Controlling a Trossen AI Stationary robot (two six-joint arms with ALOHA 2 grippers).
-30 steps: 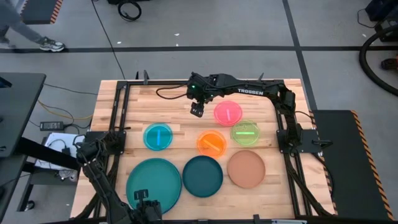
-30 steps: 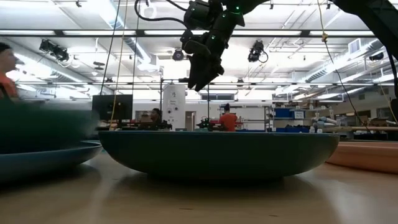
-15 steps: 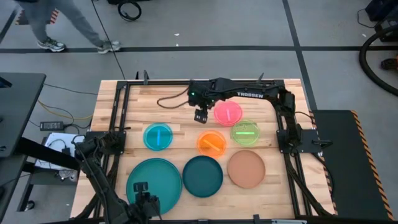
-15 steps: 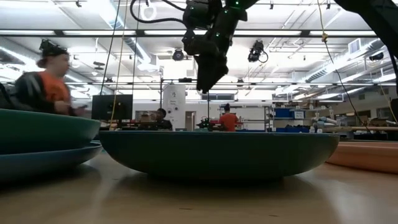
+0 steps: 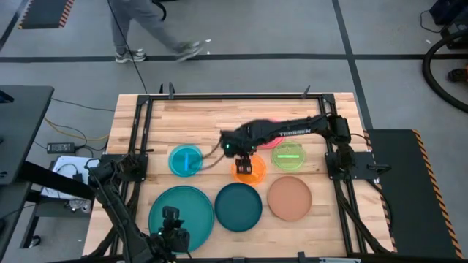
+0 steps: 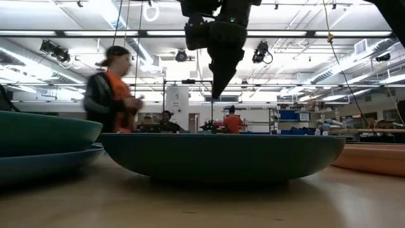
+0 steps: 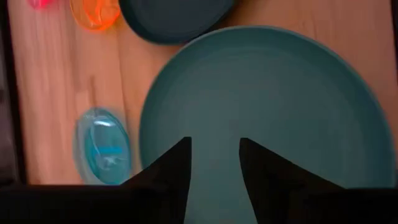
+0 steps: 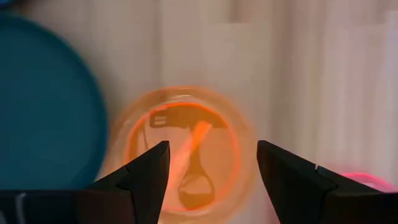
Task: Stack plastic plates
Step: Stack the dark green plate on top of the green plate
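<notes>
**Right arm hangs over orange plate as seven plates lie flat on the table**

The right gripper point(image 8: 211, 163) hovers above the small orange plate point(image 5: 249, 169), its fingers point(image 8: 144, 171) spread wide with the plate showing between them and nothing held. In the overhead view the right arm reaches in from the 3 o'clock side of the table point(image 5: 190, 117) to its middle, partly covering the pink plate point(image 5: 267, 126) at 1 o'clock of the orange one. The green plate point(image 5: 289, 155) lies at about 2 o'clock of the orange plate, the cyan plate point(image 5: 186, 161) at 9 o'clock.

Along the near edge sit the larger plates, all flat and face up: the large teal plate point(image 5: 180, 212), the dark teal plate point(image 5: 238, 207) just beside it, and the brown plate point(image 5: 289, 198) at 3 o'clock of that. Being round, none shows a long axis. At table level the teal plate point(image 6: 47, 133) rests in a blue plate point(image 6: 54, 162).

The left gripper point(image 7: 213, 168) waits above the large teal plate at the table's 7 o'clock corner, fingers parted and empty.

A person point(image 6: 112, 92) in an orange top walks across the room behind the table.
</notes>
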